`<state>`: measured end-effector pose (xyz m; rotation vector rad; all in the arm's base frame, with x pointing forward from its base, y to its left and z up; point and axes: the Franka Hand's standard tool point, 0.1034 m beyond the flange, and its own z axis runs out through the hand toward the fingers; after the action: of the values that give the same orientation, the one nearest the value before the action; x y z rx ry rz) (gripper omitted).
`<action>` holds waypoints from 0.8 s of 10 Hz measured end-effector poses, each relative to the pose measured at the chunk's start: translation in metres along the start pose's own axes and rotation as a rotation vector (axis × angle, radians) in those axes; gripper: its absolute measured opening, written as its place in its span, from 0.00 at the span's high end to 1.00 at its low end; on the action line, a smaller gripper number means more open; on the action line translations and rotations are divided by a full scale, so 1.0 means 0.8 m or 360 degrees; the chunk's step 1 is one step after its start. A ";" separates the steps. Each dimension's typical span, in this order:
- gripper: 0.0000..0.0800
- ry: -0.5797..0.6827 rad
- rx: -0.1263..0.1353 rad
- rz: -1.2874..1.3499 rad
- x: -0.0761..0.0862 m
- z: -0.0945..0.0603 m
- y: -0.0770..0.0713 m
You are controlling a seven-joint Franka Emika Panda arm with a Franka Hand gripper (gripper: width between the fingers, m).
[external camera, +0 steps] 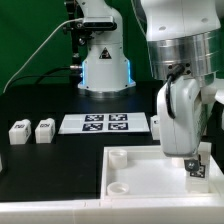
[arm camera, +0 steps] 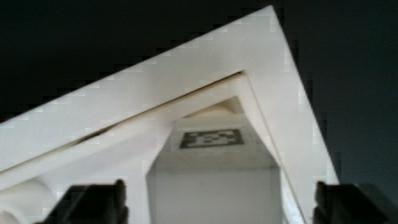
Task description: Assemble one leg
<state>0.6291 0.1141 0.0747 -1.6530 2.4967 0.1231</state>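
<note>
A leg (arm camera: 214, 170), a small white block with a marker tag (arm camera: 210, 138) on its face, stands at a near corner of the large white tray (arm camera: 107, 110). My gripper (arm camera: 217, 205) is open and astride the leg, with a dark finger (arm camera: 89, 205) on each side and a gap between each finger and the block. In the exterior view the gripper (external camera: 190, 165) is low over the tray's (external camera: 140, 170) corner at the exterior view's right, and the leg's tag (external camera: 197, 168) shows just beside it. Whether the leg is seated in a socket is hidden.
Two more legs (external camera: 18, 130) (external camera: 44, 130) lie on the black table at the exterior view's left. The marker board (external camera: 105, 123) lies behind the tray. Round sockets (external camera: 118, 157) show at the tray's near-left corner. The robot base (external camera: 105, 65) stands at the back.
</note>
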 end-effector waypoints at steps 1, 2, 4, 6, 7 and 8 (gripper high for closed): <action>0.23 0.0000 -0.0001 -0.0003 0.000 0.000 0.000; 0.20 0.0001 -0.0001 -0.0005 0.000 0.001 0.000; 0.20 0.0000 -0.0001 -0.0009 -0.001 0.001 0.001; 0.19 -0.0026 0.0022 -0.0024 -0.012 -0.018 0.007; 0.19 -0.0028 0.0024 -0.0029 -0.013 -0.020 0.007; 0.19 -0.0025 0.0020 -0.0031 -0.012 -0.017 0.008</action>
<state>0.6260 0.1236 0.0900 -1.6644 2.4641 0.1174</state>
